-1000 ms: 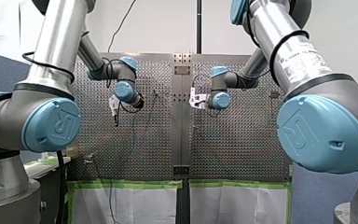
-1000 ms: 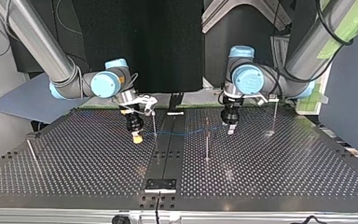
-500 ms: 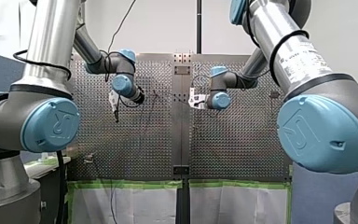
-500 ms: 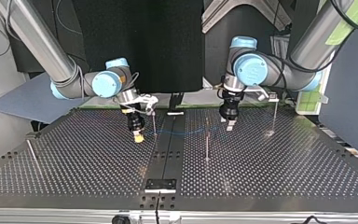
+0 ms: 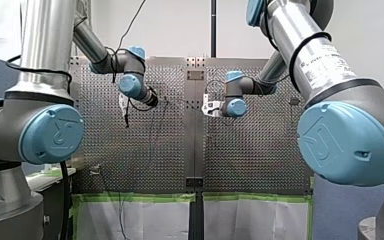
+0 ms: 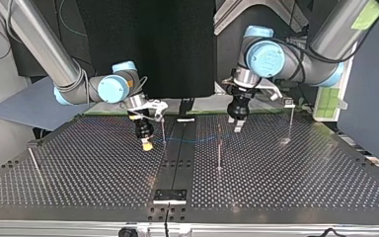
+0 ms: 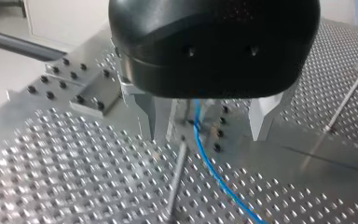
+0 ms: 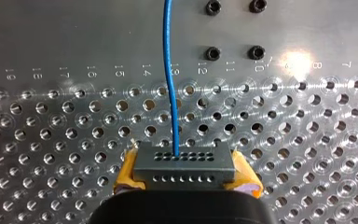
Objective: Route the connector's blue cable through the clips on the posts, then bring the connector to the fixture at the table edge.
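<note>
Front view: my left tool (image 5: 125, 114) and my right tool (image 5: 207, 107) hang over the perforated desk (image 5: 250, 150). Top view: the blue cable (image 6: 197, 140) runs from my right tool past the thin post (image 6: 219, 153); my left tool hovers just behind that post. Left wrist view: my left tool's fingers (image 7: 147, 112) are spread, released, with the cable passing between them. Right wrist view: yellow pads (image 8: 128, 173) clench the connector (image 8: 182, 163), and the cable leaves it ahead.
</note>
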`<action>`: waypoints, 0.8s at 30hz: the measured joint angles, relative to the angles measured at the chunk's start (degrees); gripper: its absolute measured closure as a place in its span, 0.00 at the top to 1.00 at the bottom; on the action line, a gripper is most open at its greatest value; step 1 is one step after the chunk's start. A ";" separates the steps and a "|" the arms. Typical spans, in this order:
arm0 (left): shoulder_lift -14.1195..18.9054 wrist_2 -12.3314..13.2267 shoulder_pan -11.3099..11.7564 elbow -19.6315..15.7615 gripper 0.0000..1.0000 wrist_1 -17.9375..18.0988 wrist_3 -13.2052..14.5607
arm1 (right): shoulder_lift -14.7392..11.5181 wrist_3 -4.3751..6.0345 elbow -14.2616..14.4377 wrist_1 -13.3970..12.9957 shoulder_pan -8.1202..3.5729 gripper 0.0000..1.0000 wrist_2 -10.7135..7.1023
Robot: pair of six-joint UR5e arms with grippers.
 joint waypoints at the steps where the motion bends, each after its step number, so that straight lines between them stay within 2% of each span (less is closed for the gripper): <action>1: 0.56 0.01 -0.23 -0.08 1.00 -0.17 0.00 | 0.01 0.00 0.00 0.02 0.02 0.00 0.00; 8: 2.73 0.08 -1.65 -0.18 1.00 -0.60 0.11 | -0.01 0.04 0.00 0.08 0.14 0.00 0.00; 19: 2.93 -0.12 -3.82 -0.77 1.00 -0.31 0.19 | 0.01 0.08 0.00 0.29 0.26 0.00 -0.03; 24: 2.90 -1.43 -4.40 -1.42 1.00 0.17 0.28 | 0.01 0.07 0.01 0.41 0.31 0.00 0.01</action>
